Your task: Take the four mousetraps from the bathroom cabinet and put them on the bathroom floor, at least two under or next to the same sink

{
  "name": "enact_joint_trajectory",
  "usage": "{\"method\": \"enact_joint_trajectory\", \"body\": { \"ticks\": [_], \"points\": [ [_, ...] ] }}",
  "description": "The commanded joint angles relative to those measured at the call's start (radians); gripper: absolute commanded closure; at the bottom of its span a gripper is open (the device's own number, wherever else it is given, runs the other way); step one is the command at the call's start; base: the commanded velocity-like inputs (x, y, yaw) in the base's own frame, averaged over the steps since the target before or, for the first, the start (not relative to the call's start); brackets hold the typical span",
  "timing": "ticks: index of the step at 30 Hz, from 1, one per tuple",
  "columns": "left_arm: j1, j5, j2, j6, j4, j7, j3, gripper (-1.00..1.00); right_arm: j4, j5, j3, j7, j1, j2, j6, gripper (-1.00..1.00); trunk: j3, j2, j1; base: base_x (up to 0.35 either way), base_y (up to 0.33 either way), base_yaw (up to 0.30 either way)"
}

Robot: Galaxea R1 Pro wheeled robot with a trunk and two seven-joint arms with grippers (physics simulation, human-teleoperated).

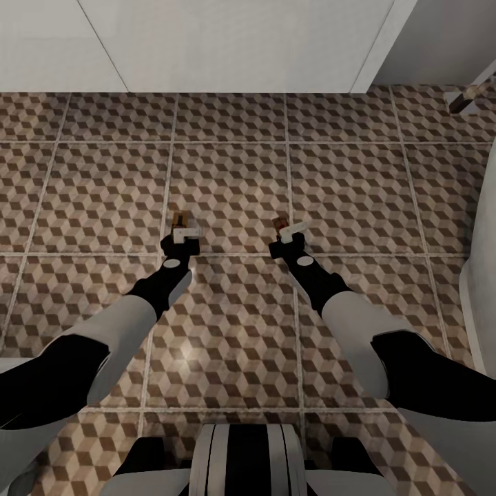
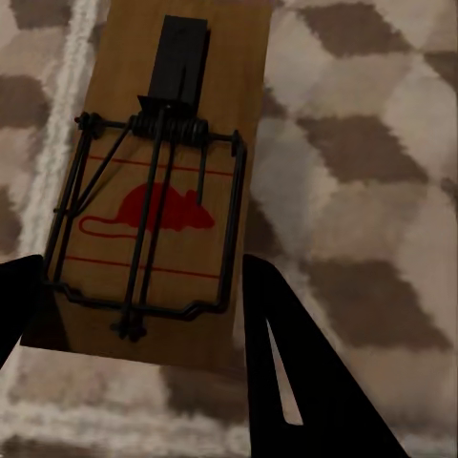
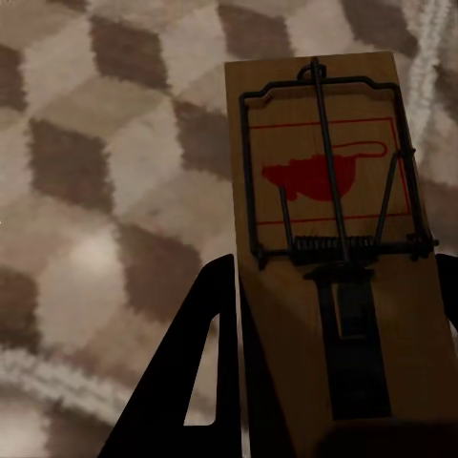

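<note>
**Operator:** Head view, nearest first: I see my two arms reaching forward and down over the bathroom floor (image 1: pixel 227 165), the cube-patterned tiles. The left gripper (image 1: pixel 182 238) has a small brown mousetrap (image 1: pixel 180 220) at its tip; the right gripper (image 1: pixel 287 234) has a second mousetrap (image 1: pixel 279 224) at its tip. The two traps are apart, side by side.

**Inspector:** State of each tool?

**Operator:** Left wrist view: dark fingers (image 2: pixel 305 382) pressed against both long edges of the wooden board (image 2: pixel 162 181), pinching it; wire bar and red mouse print face the camera, tiles lie behind. Right wrist view: the same, fingers (image 3: pixel 205 363) clamped on either edge of its board (image 3: pixel 329 239), wire frame and red print visible.

**Inspector:** Touching the floor?

**Operator:** I cannot tell from these frames.

**Inspector:** Farther out?

**Operator:** A white panelled front (image 1: pixel 227 41) runs along the far edge of the tiles. A curved white form (image 1: pixel 482 262) stands at my right.
</note>
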State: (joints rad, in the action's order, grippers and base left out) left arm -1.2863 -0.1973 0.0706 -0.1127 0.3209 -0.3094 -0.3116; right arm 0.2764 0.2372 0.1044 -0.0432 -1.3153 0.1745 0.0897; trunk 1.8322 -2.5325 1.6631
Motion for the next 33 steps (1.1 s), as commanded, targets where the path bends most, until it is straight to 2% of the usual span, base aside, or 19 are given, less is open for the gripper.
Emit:
{"method": "enact_joint_trajectory", "body": {
  "ticks": [1, 10, 14, 33],
  "points": [
    [-0.001, -0.007, 0.0, -0.003, -0.005, -0.008, -0.009, 1.0, -0.001, 0.005, 0.002, -0.003, 0.0, 0.0, 0.002, 1.0, 0.0, 0.0, 0.0, 0.0, 0.0, 0.0],
    [0.001, -0.008, 0.001, -0.003, -0.01, -0.008, -0.009, 1.0, -0.013, 0.005, 0.002, -0.003, 0.0, 0.0, 0.003, 1.0, 0.0, 0.0, 0.0, 0.0, 0.0, 0.0],
    [0.001, -0.008, 0.009, -0.002, -0.007, -0.008, -0.008, 1.0, -0.029, 0.005, 0.002, -0.003, 0.001, 0.0, 0.014, 1.0, 0.0, 0.0, 0.0, 0.086, 0.009, 0.0],
    [0.001, -0.007, 0.014, -0.004, -0.01, -0.009, -0.009, 1.0, -0.034, 0.005, 0.002, -0.003, 0.001, 0.0, 0.038, 1.0, 0.0, 0.0, 0.0, 0.291, 0.089, 0.0]
  ]
}}
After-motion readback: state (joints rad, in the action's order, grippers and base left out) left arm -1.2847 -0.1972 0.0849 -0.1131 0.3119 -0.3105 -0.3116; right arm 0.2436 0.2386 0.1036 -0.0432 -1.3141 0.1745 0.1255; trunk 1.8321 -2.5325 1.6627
